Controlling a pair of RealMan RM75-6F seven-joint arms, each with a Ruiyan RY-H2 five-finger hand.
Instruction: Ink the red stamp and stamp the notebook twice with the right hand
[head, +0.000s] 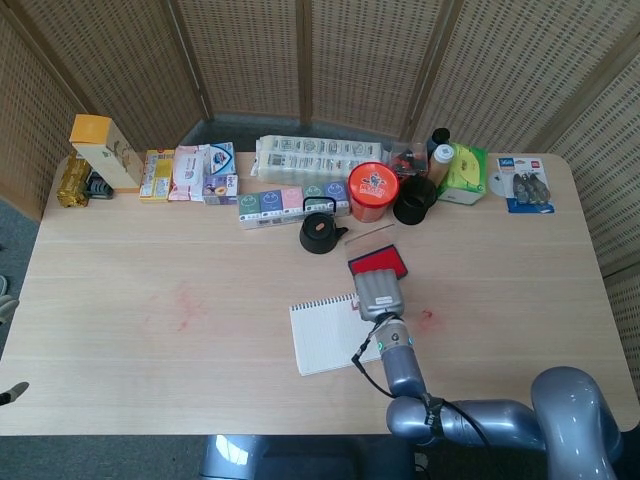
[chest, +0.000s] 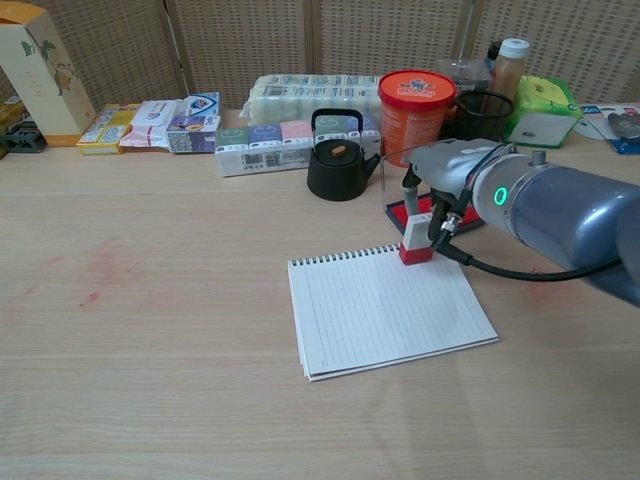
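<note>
My right hand (chest: 448, 183) holds the red stamp (chest: 416, 238), a white block with a red base, upright just above the far right corner of the spiral notebook (chest: 390, 308). The notebook's lined page shows no marks. Just behind the stamp lies the red ink pad (chest: 462, 219), partly hidden by my hand. In the head view the back of my right hand (head: 378, 292) covers the stamp, sitting between the ink pad (head: 376, 258) and the notebook (head: 325, 333). My left hand shows only its fingertips, at the left edge of the head view.
A black kettle (chest: 340, 160), an orange canister (chest: 416, 112) and a black cup (chest: 484, 112) stand behind the pad. Boxes and packets (chest: 262, 145) line the table's far edge. Faint red stains (chest: 103, 268) mark the wood at the left.
</note>
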